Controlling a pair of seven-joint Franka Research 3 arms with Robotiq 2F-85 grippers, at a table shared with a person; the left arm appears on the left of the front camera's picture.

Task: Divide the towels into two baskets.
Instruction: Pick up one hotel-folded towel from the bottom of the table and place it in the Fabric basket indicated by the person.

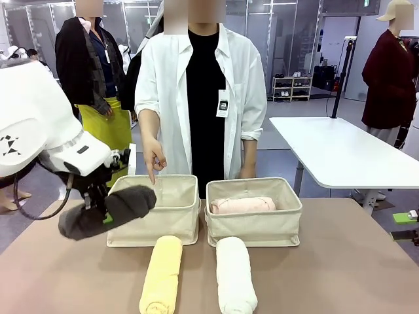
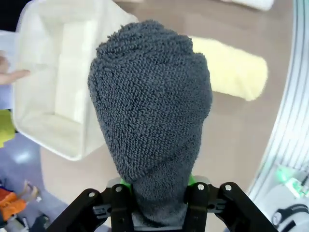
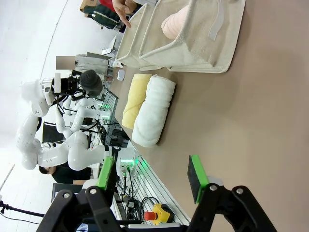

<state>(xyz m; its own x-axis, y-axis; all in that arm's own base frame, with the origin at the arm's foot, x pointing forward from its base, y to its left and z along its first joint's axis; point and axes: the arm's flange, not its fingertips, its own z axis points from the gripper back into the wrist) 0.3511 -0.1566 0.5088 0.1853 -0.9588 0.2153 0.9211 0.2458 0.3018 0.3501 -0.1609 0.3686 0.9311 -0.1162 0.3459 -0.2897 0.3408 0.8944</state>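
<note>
My left gripper [image 1: 103,212] is shut on the dark grey towel [image 1: 134,199] and holds it in the air just left of the left basket [image 1: 177,222], near that basket's front corner. In the left wrist view the grey towel [image 2: 149,121] rises from between the fingers, with the left basket [image 2: 58,87] and the yellow towel [image 2: 231,72] beyond it. The pink towel [image 1: 242,205] lies in the right basket [image 1: 258,229]. The yellow towel [image 1: 162,275] and white towel [image 1: 234,275] lie side by side on the table in front of the baskets. My right gripper [image 3: 151,174] is open and holds nothing, at the table's right edge [image 1: 407,226].
A person stands behind the baskets, and their hand [image 1: 155,160] points a finger down into the left basket. The brown table [image 1: 340,275] is bare to the right of the towels. A white table [image 1: 347,150] stands farther back on the right.
</note>
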